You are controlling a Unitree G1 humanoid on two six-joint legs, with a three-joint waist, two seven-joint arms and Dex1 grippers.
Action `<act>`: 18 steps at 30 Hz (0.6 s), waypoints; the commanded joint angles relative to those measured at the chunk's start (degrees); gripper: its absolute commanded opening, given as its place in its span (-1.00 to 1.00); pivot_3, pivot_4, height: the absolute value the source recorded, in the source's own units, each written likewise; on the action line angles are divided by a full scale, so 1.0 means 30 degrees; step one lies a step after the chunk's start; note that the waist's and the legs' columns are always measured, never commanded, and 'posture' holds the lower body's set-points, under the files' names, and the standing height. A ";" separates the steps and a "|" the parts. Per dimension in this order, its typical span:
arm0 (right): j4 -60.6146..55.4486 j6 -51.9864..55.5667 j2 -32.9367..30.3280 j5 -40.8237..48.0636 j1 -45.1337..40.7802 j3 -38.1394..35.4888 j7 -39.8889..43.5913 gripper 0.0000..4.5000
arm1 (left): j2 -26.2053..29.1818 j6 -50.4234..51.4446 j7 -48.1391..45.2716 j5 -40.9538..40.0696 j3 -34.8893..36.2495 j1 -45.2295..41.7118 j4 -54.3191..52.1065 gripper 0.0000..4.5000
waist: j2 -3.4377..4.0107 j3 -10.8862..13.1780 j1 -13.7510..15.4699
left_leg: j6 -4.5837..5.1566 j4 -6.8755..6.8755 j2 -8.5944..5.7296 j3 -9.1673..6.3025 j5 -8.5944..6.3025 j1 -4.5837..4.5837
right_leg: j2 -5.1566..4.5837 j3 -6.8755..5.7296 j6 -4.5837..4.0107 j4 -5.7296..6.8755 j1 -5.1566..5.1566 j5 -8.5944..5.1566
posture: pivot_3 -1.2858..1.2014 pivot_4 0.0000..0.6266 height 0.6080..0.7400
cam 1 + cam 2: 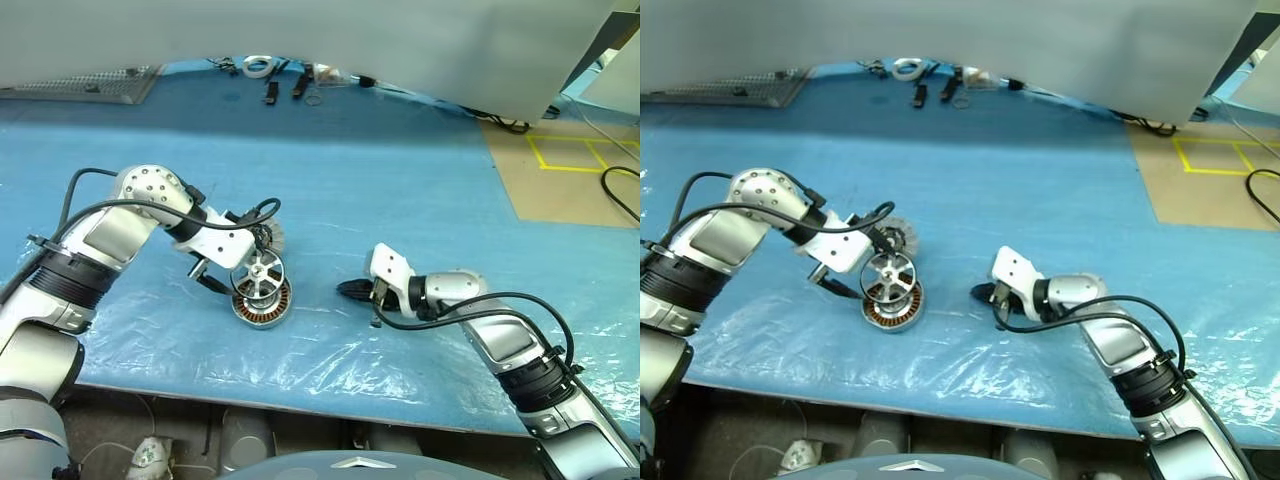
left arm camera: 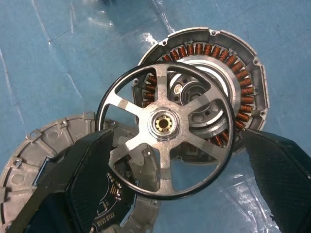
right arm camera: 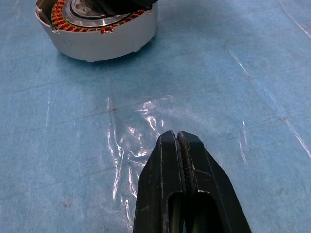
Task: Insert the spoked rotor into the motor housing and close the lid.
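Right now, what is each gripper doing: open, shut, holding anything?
Left gripper: fingers spread wide, clamped on the rotor over the housing.
Right gripper: shut, empty, just above the blue sheet.

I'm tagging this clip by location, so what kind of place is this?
Probably a workshop or robotics lab bench. A blue sheet under clear plastic covers the table, a motor housing with copper windings sits on it, small tools and a tape roll lie at the far edge, and yellow tape marks a tan board.
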 commanded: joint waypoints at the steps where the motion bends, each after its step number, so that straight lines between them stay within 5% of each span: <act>1: -0.0955 -0.0072 -0.0140 -0.0055 0.0155 -0.0118 -0.0086 -1.00 | -0.0197 -0.0061 -0.0010 0.0262 0.0066 -0.0071 -0.0017 0.98 | 0.0000 0.0000 -0.0001 | 0.0000 0.0000 0.0000 -0.0001 0.0000 0.0000 | 0.0000 0.0000 0.0000 0.0000 0.0000 0.0000 | 0.03 -0.52 1.00; 18: -0.1657 0.0081 -0.0456 -0.0629 0.0718 0.0201 -0.0381 -1.00 | -0.1097 -0.0233 0.0110 0.1258 0.0020 -0.0476 0.1632 0.98 | 0.0009 -0.0006 0.0008 | 0.0001 0.0000 -0.0004 -0.0001 0.0000 0.0010 | -0.0003 0.0002 0.0001 0.0006 0.0004 0.0000 | 0.03 -0.52 1.00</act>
